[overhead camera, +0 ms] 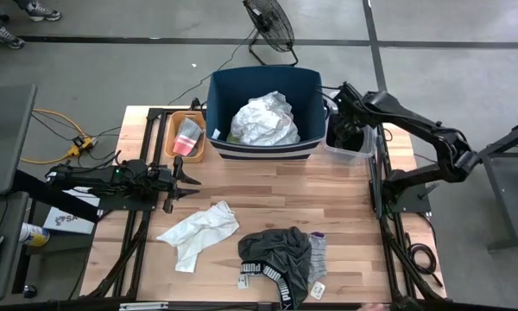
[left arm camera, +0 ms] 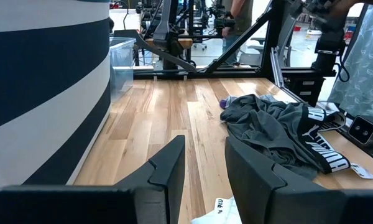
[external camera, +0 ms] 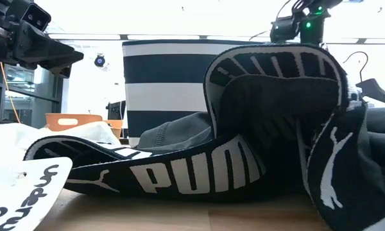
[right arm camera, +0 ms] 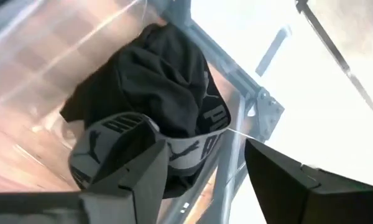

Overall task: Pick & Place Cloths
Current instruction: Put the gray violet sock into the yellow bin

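Observation:
Dark grey shorts with a lettered waistband [overhead camera: 279, 255] lie bunched on the near side of the table, with a grey sock [overhead camera: 318, 251] against their right edge. A thin white cloth [overhead camera: 198, 231] lies spread to their left. Another white cloth [overhead camera: 266, 119] fills the navy bin [overhead camera: 221, 93]. My left gripper [overhead camera: 190, 183] is open and hovers level above the table, left of the white cloth, pointing right toward the shorts [left arm camera: 273, 130]. My right gripper [right arm camera: 202, 143] is open and points down over a clear box [overhead camera: 352, 147], where a black garment [right arm camera: 155, 81] with a lettered waistband lies.
The striped navy bin [external camera: 167, 83] stands at the far middle of the table. An orange tray [overhead camera: 187, 134] holding a pink item sits left of it, and the clear box sits right of it. Bare wood [overhead camera: 268, 186] lies between the bin and the cloths. A floor fan [overhead camera: 270, 24] stands beyond the table.

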